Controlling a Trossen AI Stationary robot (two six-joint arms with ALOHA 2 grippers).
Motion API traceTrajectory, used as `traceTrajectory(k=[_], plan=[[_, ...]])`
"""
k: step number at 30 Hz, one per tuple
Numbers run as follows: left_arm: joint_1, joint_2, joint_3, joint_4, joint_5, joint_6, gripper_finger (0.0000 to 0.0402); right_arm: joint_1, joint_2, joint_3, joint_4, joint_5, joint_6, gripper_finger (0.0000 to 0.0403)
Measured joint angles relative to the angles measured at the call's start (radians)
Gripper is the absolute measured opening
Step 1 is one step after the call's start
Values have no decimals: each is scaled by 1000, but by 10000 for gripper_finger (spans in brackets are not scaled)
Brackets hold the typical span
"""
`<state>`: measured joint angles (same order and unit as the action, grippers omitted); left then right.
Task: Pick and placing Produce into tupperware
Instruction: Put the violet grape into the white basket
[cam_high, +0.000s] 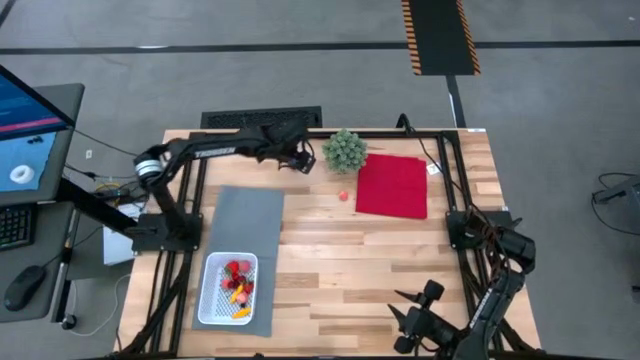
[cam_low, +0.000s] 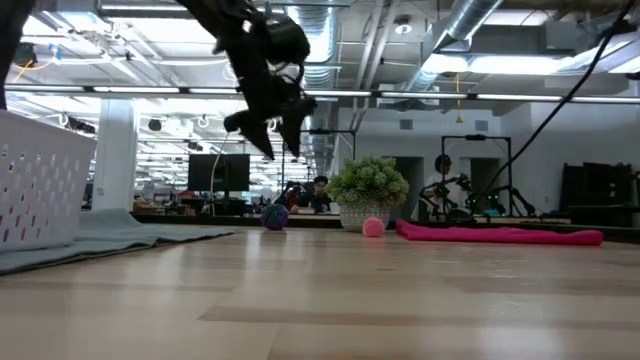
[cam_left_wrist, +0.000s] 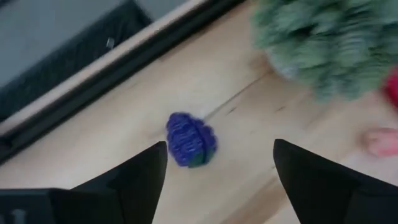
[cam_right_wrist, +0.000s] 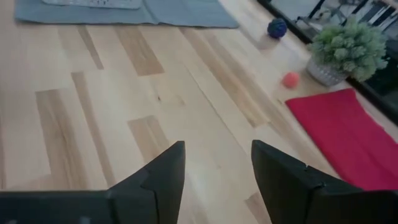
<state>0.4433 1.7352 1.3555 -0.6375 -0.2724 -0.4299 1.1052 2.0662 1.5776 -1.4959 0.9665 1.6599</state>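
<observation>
1. Your left gripper (cam_left_wrist: 214, 163) hangs spread wide above the purple ball (cam_left_wrist: 190, 140), near the table's (cam_high: 380, 270) far edge beside the plant (cam_high: 345, 149).
2. The ball looks light, knobbly and prone to rolling; pinch across its middle.
3. Your right gripper (cam_right_wrist: 216, 163) waits open at the near right corner.

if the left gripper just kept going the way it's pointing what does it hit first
Most likely the purple ball: it lies on the table between the left gripper's open fingers, just ahead. The green plant sits off to one side. Depth is hard to judge.
</observation>
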Motion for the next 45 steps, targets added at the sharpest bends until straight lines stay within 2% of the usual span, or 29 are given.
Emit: traceTrajectory(k=[4, 9, 14, 19, 21, 25, 32, 45], plan=[[53, 113, 109, -98, 50, -26, 290, -1, 0, 0, 14, -2, -7, 213], [81, 229, 209, -112, 65, -1, 291, -1, 0, 0, 13, -5, -7, 212], [89, 329, 285, -149, 128, 13, 291, -8, 0, 0, 4, -9, -8, 214], [101, 382, 338, -197, 70, 51, 291, -23, 0, 0, -13, -26, -9, 214], [102, 388, 345, -228, 32, 57, 291, -28, 0, 0, -13, -27, -10, 214], [113, 388, 345, -295, 33, 20, 291, -28, 0, 0, -13, -27, -10, 214], [123, 388, 340, -287, 132, -42, 291, -27, 0, 0, -10, -31, -6, 214], [144, 458, 292, -286, 181, -73, 290, -20, 0, 1, -10, -50, 0, 214]])
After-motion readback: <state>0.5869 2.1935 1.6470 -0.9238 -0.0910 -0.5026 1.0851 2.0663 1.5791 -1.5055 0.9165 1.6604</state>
